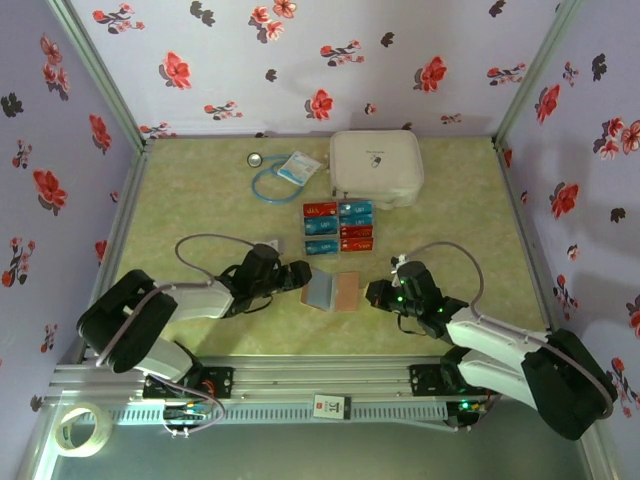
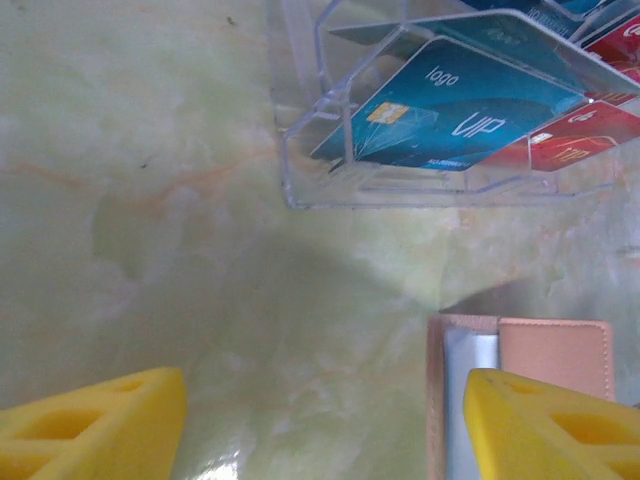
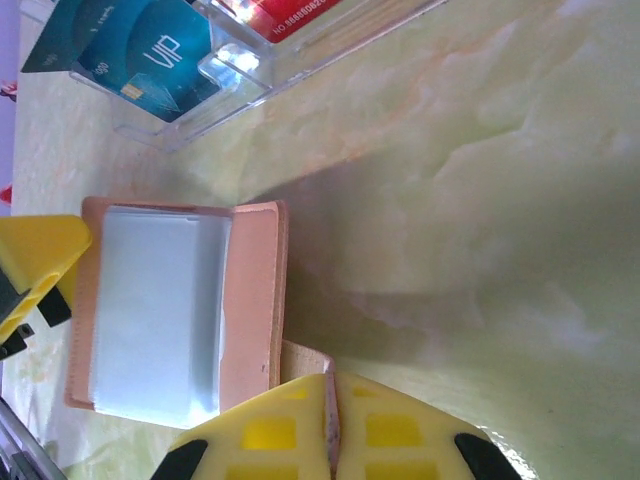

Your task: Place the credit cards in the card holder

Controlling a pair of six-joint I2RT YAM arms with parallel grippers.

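Card holder point(image 1: 333, 291) lies open and flat on the green table point(image 1: 200, 210), near centre, between the two grippers. Its left half is a clear sleeve and its right half is pinkish leather. Left gripper point(image 1: 303, 274) sits low at the holder's left edge with its jaws well apart and nothing between them (in the left wrist view the right yellow finger overlaps the holder's near-left corner; contact unclear). Right gripper point(image 3: 330, 430) is at the holder's right side, fingers pressed together with a thin pinkish flap of the holder pinched between them. Credit cards point(image 1: 338, 227), red and blue, rest in a clear tray point(image 2: 300, 170) just beyond the holder. None is in the sleeves. White zip case point(image 1: 376, 168) sits behind the tray, by the far wall.
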